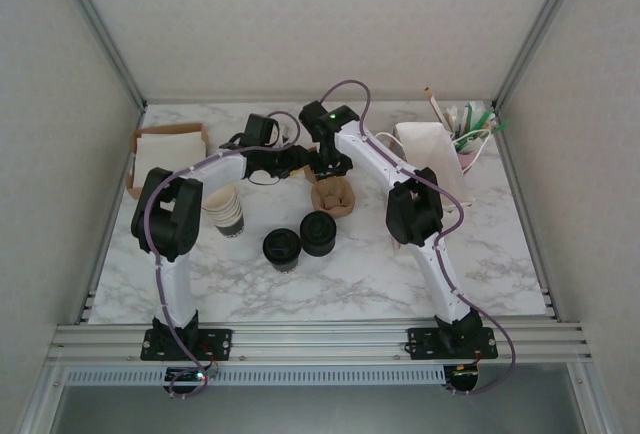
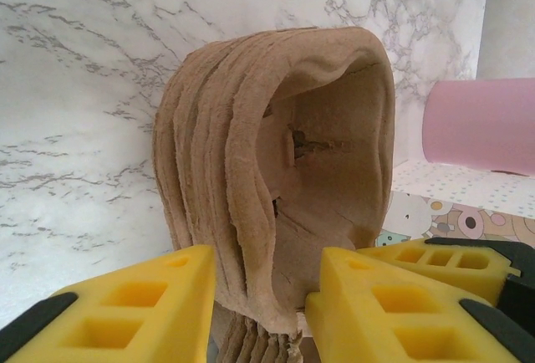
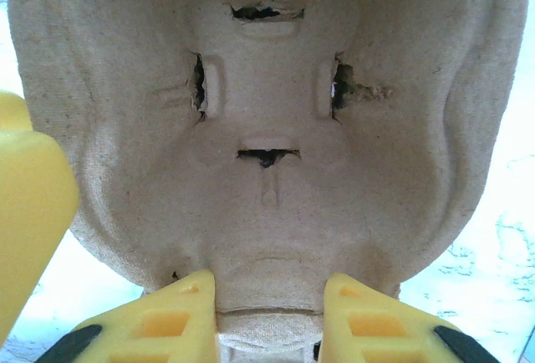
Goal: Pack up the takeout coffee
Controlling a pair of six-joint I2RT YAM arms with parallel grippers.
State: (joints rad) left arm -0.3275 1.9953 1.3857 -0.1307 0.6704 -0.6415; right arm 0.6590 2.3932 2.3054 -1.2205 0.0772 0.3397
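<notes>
Over on the left of the marble table (image 1: 480,254), a shallow cardboard tray (image 1: 165,150) of white napkins is sitting near the back wall, and a stack of cream cups (image 1: 226,210) is leaning just in front of it, partly behind the left arm's elbow. Moving toward the middle, the coffee cup (image 1: 282,250) is standing upright under its black lid, on the open table in front of both claws and touched by neither, with a squat stack of lids (image 1: 318,233) just beside it on the right. Behind those two, the arms are meeting over a brown cardboard carrier (image 1: 333,197) that is lying flat, its hollows facing up. The left gripper (image 2: 259,317) is reaching in with its yellow fingers (image 2: 142,313) set narrowly on either side of the carrier's layered lower edge; they are sitting very close to the pulp, but I cannot tell whether they are pressing on it. The right gripper (image 3: 267,323) is coming in from the other side, facing the carrier's slotted inner face, and is opening its fingertips on either side of the carrier's bottom lip. Further right, a white bundle (image 1: 424,142) is resting near the back, and a pink cup (image 1: 467,158) stuffed with sticks and straws is standing in the far right corner.
</notes>
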